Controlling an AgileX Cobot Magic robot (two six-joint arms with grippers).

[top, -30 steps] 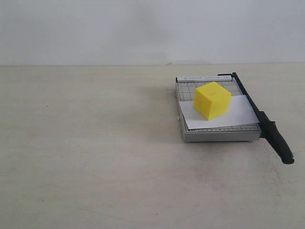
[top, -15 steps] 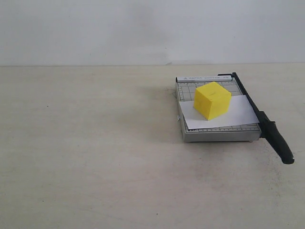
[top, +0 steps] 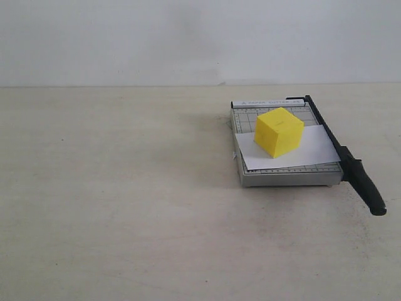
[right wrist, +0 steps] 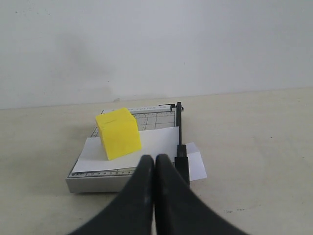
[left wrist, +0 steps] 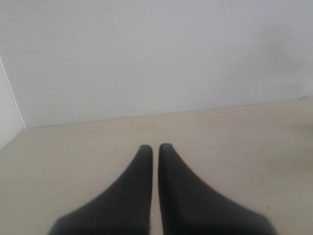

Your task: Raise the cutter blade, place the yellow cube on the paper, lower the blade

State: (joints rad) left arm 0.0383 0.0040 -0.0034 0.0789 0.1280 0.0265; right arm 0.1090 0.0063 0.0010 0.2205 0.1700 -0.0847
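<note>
The pale worktop [top: 125, 207] carries just one group of things, all gathered on the grey trimmer [top: 288, 177], which sits towards the right arm's side.

The cutter blade [top: 346, 160] lies down along the trimmer's edge on that same side. Its thick black handle sticks out past the trimmer's front corner, where a tool could get at it. With the arm flat against the edge, the blade seems fully lowered.

The paper [top: 316, 147] lies across the trimmer's bed and reaches under the blade. In the right wrist view a white strip shows beyond the blade, off the trimmer. It is hard to tell whether that strip is cut off or joined to the sheet.

The yellow cube [top: 279, 132] stands on the paper, over the middle of the trimmer and turned a little against its grid. Placed so, it likely serves as a weight to keep the sheet from sliding.

The right tool [right wrist: 154, 157] is clear of the trimmer's front, its tips pressed together on nothing. The left tool [left wrist: 155, 147] is likewise closed and empty, with the trimmer out of its view. All three steps appear complete.
</note>
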